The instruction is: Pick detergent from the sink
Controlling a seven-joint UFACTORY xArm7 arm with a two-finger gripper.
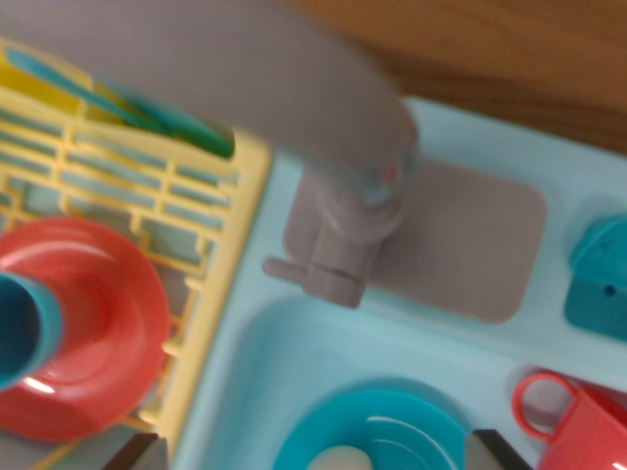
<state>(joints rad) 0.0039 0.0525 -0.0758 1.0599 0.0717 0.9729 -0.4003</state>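
The detergent [600,279], a teal bottle at the wrist view's right edge beside the sink [245,372], appears light, rigid plastic; grasp its body; the gripper is open.

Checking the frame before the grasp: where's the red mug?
Wrist view, bottom right corner: red mug, right of the teal plate in the sink.

Grey faucet [343,240] above pale blue sink [245,372] — teal plate [377,431] inside, yellow rack [127,186] beside.
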